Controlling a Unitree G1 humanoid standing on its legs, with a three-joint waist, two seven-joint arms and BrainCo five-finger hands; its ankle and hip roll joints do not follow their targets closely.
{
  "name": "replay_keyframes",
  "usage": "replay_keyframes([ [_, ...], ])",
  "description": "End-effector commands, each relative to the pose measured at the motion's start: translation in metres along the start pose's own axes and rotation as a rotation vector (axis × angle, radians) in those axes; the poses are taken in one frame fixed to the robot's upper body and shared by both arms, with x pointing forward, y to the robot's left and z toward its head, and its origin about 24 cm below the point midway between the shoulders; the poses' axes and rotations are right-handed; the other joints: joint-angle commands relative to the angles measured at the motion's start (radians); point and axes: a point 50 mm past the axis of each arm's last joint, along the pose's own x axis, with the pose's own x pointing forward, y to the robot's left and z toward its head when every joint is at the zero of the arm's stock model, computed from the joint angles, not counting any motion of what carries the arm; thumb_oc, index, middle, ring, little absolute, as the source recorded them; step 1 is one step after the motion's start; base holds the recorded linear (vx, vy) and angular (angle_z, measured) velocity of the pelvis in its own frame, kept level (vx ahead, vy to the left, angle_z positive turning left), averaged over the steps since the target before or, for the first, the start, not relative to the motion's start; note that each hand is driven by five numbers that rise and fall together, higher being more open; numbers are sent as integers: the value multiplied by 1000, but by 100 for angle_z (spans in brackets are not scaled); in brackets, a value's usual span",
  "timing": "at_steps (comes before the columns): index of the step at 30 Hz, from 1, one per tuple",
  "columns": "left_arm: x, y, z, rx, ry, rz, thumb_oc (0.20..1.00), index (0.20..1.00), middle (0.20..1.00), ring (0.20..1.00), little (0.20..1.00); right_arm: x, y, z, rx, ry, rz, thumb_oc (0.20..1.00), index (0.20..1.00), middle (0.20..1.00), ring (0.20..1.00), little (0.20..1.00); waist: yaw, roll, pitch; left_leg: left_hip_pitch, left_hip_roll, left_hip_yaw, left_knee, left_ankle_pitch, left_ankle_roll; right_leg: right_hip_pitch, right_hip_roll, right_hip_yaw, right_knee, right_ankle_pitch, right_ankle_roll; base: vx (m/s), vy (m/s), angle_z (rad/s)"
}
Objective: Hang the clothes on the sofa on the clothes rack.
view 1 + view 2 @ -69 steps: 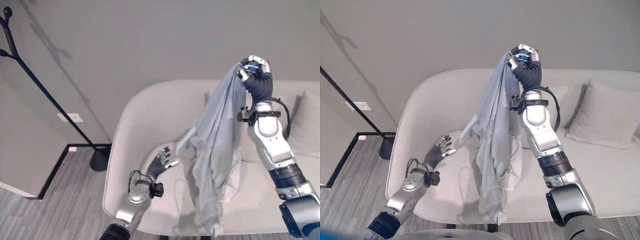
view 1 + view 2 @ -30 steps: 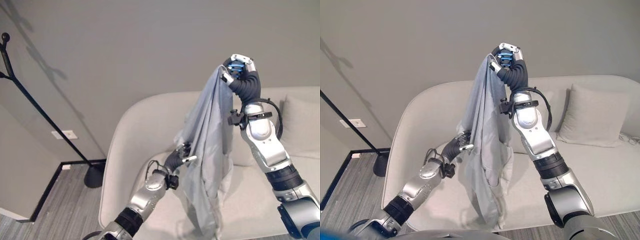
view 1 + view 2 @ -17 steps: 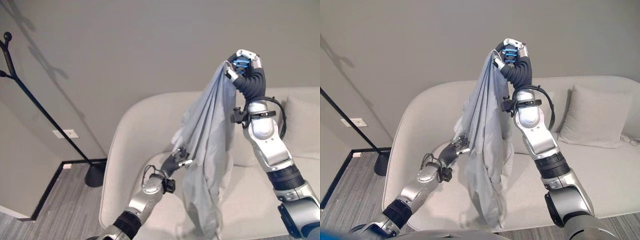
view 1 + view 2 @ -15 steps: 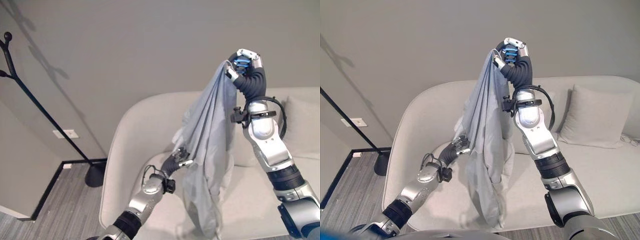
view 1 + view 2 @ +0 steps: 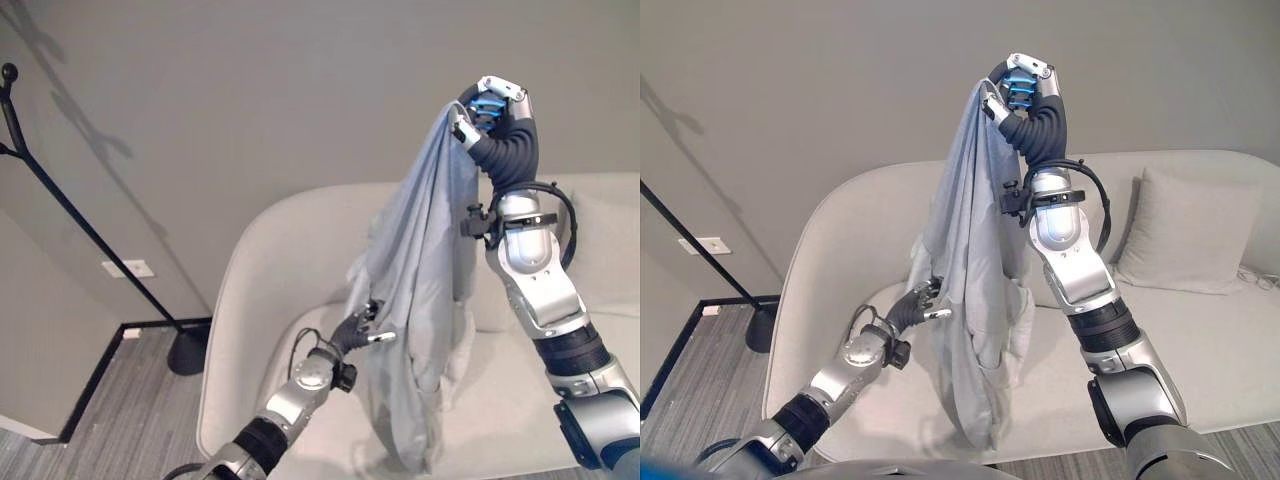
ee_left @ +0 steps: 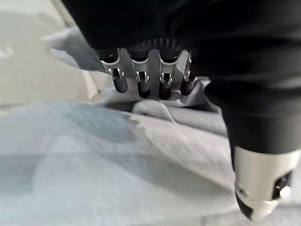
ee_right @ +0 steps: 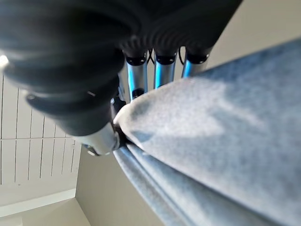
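A: Where's the shirt (image 5: 425, 300)?
B: Off the sofa (image 5: 260, 300); our right robot hand (image 5: 487, 115) clamps its top, left robot hand (image 5: 360, 325) is open beside a lower fold.
A: Handling?
B: Soft and light; we grip bunched fabric before the rack (image 5: 60, 170).
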Motion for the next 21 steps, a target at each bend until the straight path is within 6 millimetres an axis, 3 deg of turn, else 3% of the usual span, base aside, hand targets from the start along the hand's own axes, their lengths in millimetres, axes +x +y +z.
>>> replay_keyframes([
  [1,16,-3,14,115,-33,-31,1000,1000,1000,1000,1000,26,0,37,65,-194,-61,200,200,200,200,200,9,-76,-60,20,30,-22,11,-56,-9,19,-86,7,17,-4,82,0,0,0],
  [10,31,-14,30,224,-68,-60,1000,1000,1000,1000,1000,25,9,36,97,-185,-38,200,200,200,200,200,-3,-72,-64,22,29,-18,11,-57,-9,17,-86,10,17,-3,84,0,0,0],
  [11,32,-13,34,238,-79,-55,200,200,200,200,200,24,9,34,107,-179,-41,200,200,200,200,200,-5,-71,-65,23,29,-16,11,-57,-9,18,-87,10,18,-3,85,2,-1,-4],
  [21,31,-3,33,256,-80,-3,200,200,200,200,200,22,4,33,99,-180,-57,200,200,200,200,200,-6,-70,-70,28,30,-15,11,-59,-9,21,-89,9,18,-5,85,0,0,0],
])
